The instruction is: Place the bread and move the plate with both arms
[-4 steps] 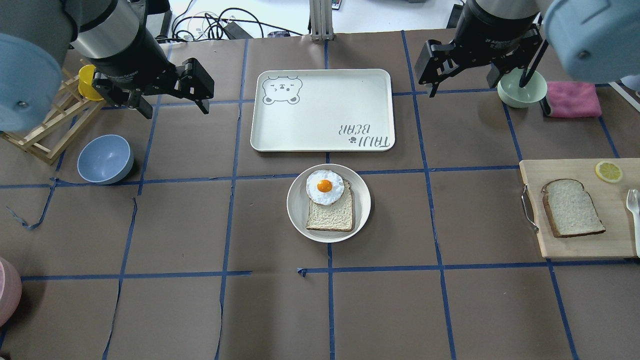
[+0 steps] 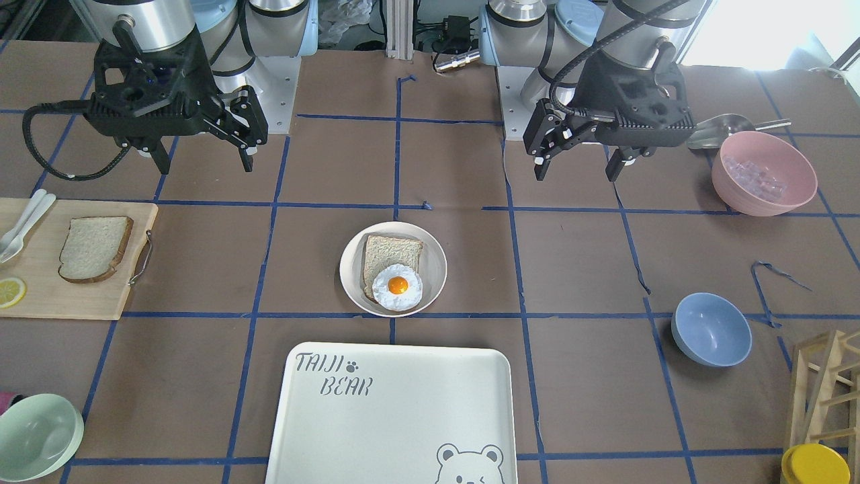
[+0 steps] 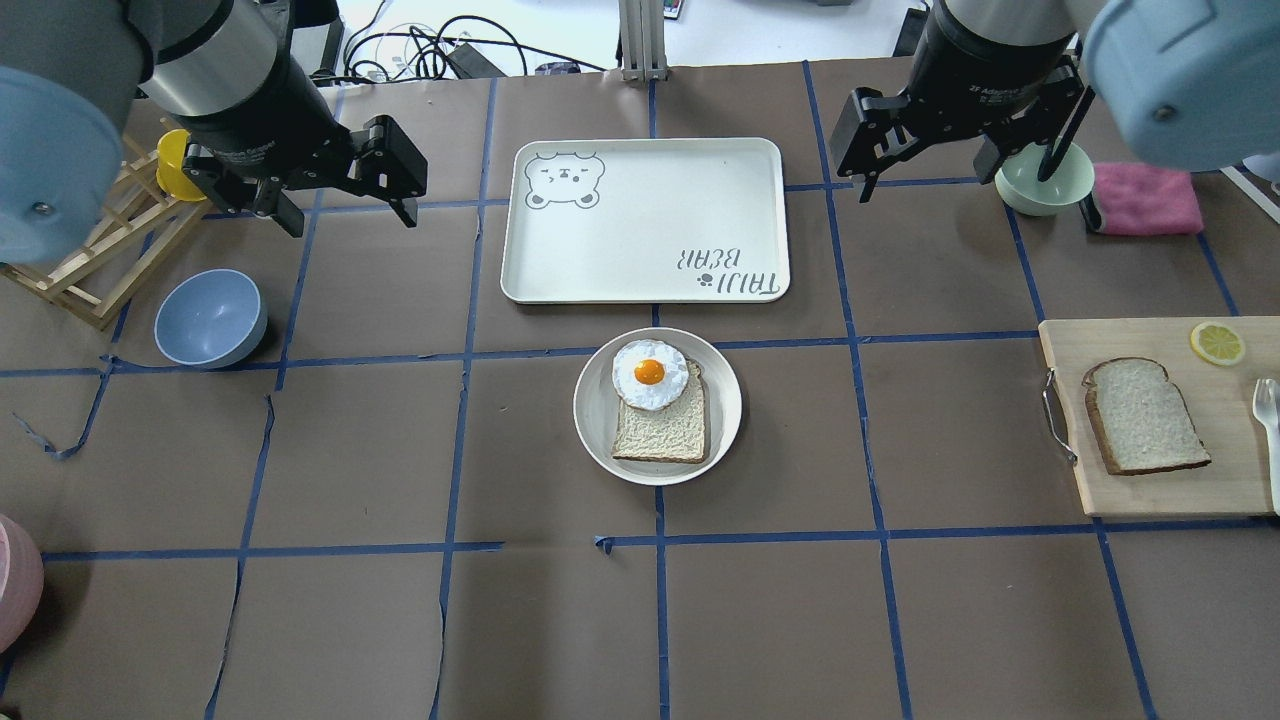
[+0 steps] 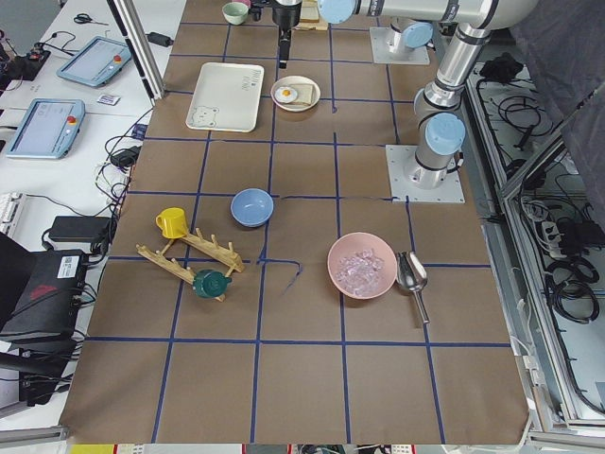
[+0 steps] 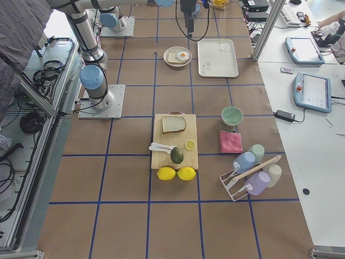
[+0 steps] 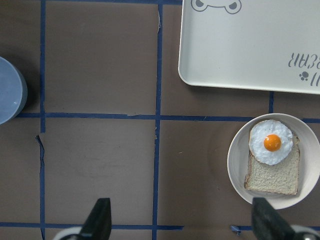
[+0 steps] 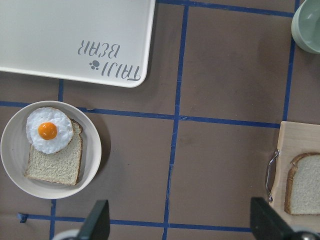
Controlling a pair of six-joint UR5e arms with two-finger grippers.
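Observation:
The bread (image 3: 1145,415) lies flat on a wooden cutting board (image 3: 1230,480) at the right; it also shows in the front view (image 2: 94,247) and the right wrist view (image 7: 305,182). The plate (image 3: 725,410) sits at the table's middle and holds a smaller tan slice (image 3: 660,430) with a fried egg (image 3: 650,375). My left gripper (image 3: 345,205) is open and empty, high over the far left. My right gripper (image 3: 950,175) is open and empty, high over the far right, well away from the bread.
A white "TAIJI BEAR" tray (image 3: 560,260) lies just beyond the plate. A blue bowl (image 3: 210,318) and a wooden rack (image 3: 90,260) stand at the left. A green bowl (image 3: 1045,180) and a pink cloth (image 3: 1145,200) are at the far right. A lemon slice (image 3: 1217,343) lies on the board.
The right arm has stayed in place. The left arm, bread and plate have not visibly moved.

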